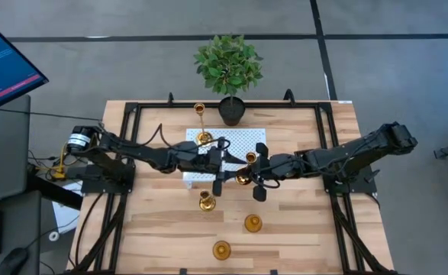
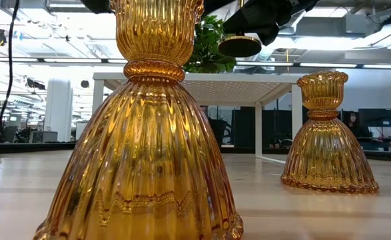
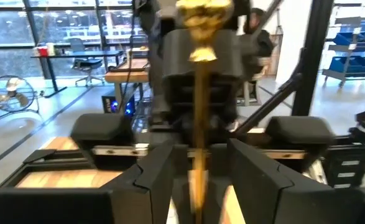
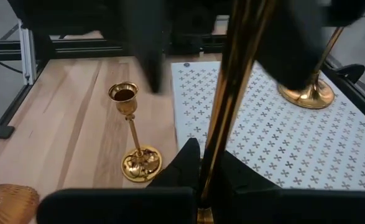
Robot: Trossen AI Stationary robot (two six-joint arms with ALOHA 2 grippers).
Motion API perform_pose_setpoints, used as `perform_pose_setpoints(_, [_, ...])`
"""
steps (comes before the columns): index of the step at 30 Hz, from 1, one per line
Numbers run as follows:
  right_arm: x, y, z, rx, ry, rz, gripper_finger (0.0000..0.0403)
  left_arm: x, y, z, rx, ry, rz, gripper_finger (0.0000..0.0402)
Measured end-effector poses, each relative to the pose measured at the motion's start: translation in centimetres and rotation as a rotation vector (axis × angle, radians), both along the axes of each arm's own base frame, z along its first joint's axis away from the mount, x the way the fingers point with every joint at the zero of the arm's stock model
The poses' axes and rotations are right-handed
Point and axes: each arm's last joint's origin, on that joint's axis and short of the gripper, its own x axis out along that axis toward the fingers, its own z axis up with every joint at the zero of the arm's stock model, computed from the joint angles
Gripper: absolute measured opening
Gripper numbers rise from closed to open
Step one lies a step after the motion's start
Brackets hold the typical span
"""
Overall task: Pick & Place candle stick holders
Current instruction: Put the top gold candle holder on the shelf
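Observation:
A thin-stemmed gold candle stick holder point(image 1: 243, 179) is held upright above the table's middle, between my two grippers. My right gripper point(image 4: 208, 155) comes from the table's right and is shut on the holder's stem. My left gripper point(image 3: 199, 155) comes from the table's left. It is open, with one finger on either side of the same stem point(image 3: 198, 112) and a gap showing on both sides. The holder's cup point(image 3: 204, 18) is at the top. Its round base point(image 2: 240, 45) hangs clear of the table. My right gripper pinches the holder's thin stem point(image 4: 218, 134) between its two fingers. The fingers slant down from the table's right and lie across the stem. The holder stands roughly upright in the hold, lifted clear, with its base in the air below the fingers.
A white perforated platform point(image 1: 239, 141) carries another gold holder point(image 1: 203, 138). A slim holder point(image 1: 206, 201) stands on the wood near it. Two squat amber holders point(image 1: 253, 223) point(image 1: 221, 249) stand toward the near edge.

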Motion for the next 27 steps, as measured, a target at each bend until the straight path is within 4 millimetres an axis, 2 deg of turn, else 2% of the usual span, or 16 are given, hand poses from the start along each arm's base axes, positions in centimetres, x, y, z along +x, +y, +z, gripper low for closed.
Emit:
perform_pose_setpoints(7, [-0.05,0.19,0.01,-0.006,0.0,0.01,0.0001,0.44,0.02,0.44,0.005,-0.064,-0.046,0.0143])
perform_pose_setpoints(22, [0.03,0.11,0.13,-0.004,-0.014,0.006,0.0001,0.54,0.01,0.44,-0.003,-0.079,-0.051,0.0142])
perform_pose_setpoints(27, [0.09,0.12,0.29,0.0,-0.032,0.005,0.0001,0.53,0.0,0.48,-0.003,-0.083,-0.052,0.0128])
